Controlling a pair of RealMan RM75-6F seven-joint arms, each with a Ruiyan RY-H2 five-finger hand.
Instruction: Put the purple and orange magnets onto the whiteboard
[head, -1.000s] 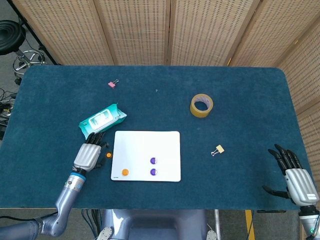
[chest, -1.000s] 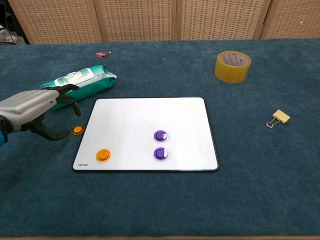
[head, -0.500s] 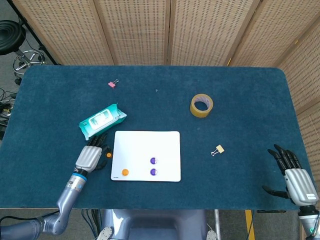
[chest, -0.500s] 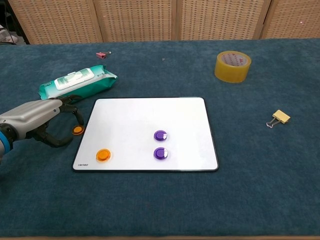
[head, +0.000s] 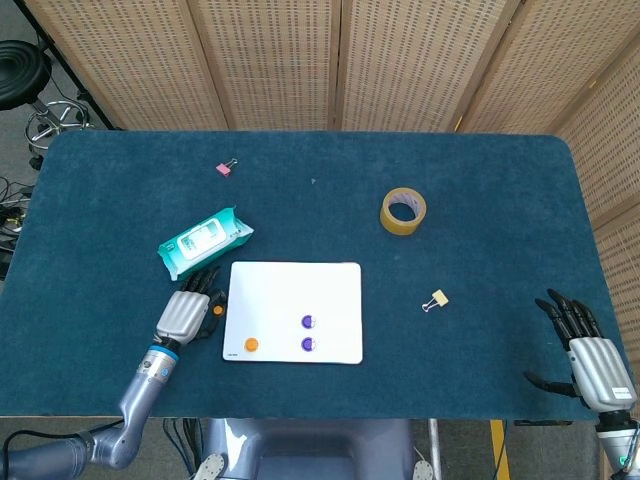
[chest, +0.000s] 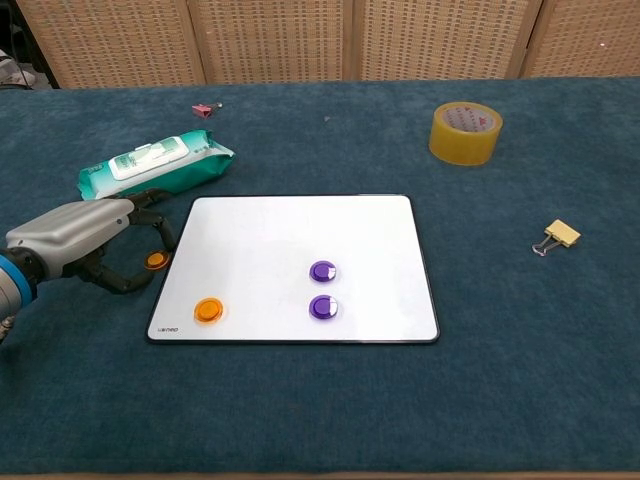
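The whiteboard (head: 292, 290) (chest: 290, 235) lies flat on the blue table. Two purple magnets (chest: 322, 271) (chest: 322, 307) and one orange magnet (chest: 208, 310) sit on it. A second orange magnet (chest: 155, 260) (head: 215, 310) lies on the cloth just off the board's left edge. My left hand (head: 183, 315) (chest: 85, 235) rests there, its fingers arched over that magnet and the thumb curved below it, with a gap showing around it. My right hand (head: 590, 355) hovers at the table's front right edge, fingers spread and holding nothing.
A green wipes pack (head: 205, 240) (chest: 155, 165) lies just behind my left hand. A tape roll (head: 403, 211) (chest: 465, 132) stands at the back right, a yellow binder clip (head: 437, 299) (chest: 560, 236) right of the board, and a pink clip (head: 225, 169) far back left.
My left hand has come down and slid right toward the board's edge, its fingers curling around the loose orange magnet. The board shifted very slightly right. The right hand stayed still.
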